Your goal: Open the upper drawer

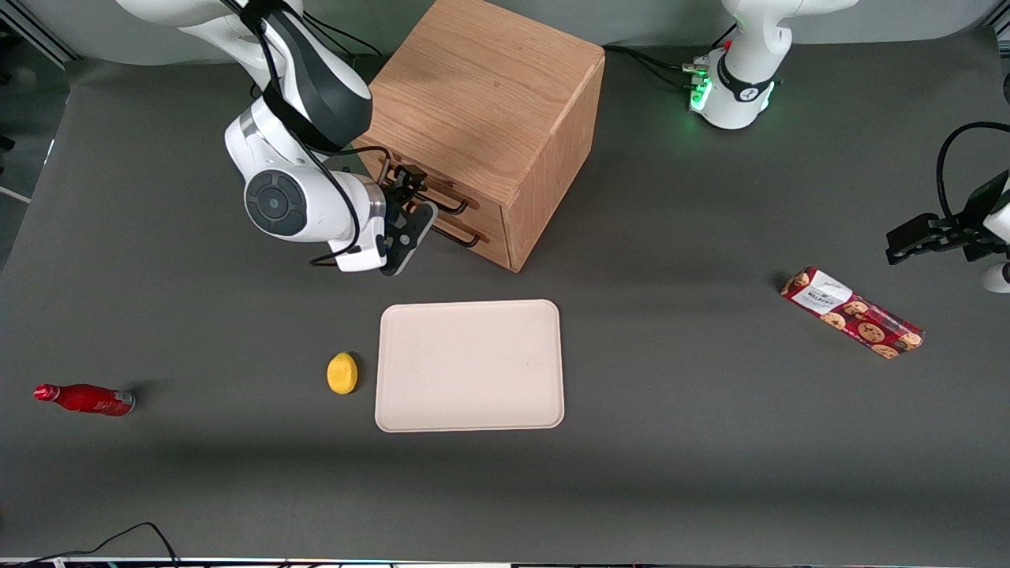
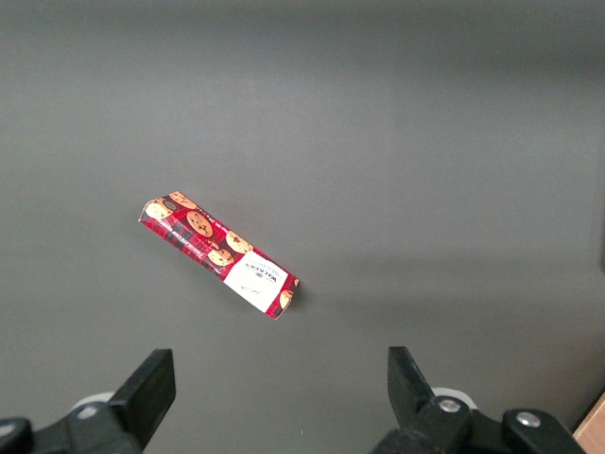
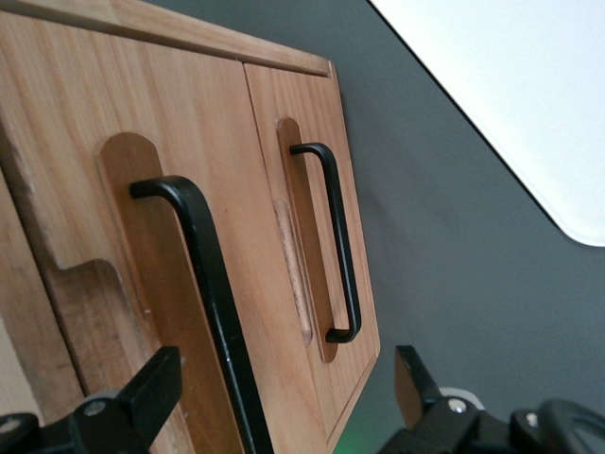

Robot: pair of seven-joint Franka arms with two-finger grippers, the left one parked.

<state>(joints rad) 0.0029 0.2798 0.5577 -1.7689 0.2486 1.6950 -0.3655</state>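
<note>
The end effector [image 1: 410, 207] hangs right in front of the wooden cabinet [image 1: 489, 102], level with the drawer fronts, its fingers [image 3: 151, 392] spread apart. The upper drawer [image 3: 142, 284] sits shut in the cabinet above the lower drawer [image 3: 302, 208], and its black handle [image 3: 213, 284] runs between the spread fingers without either one touching it.

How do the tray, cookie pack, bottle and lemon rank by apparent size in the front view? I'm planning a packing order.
1. Tray, clearly largest.
2. Cookie pack.
3. Bottle, shorter and slimmer than the pack.
4. Lemon, smallest.
The gripper sits at the cabinet's upper drawer handle, fingers open.
</note>
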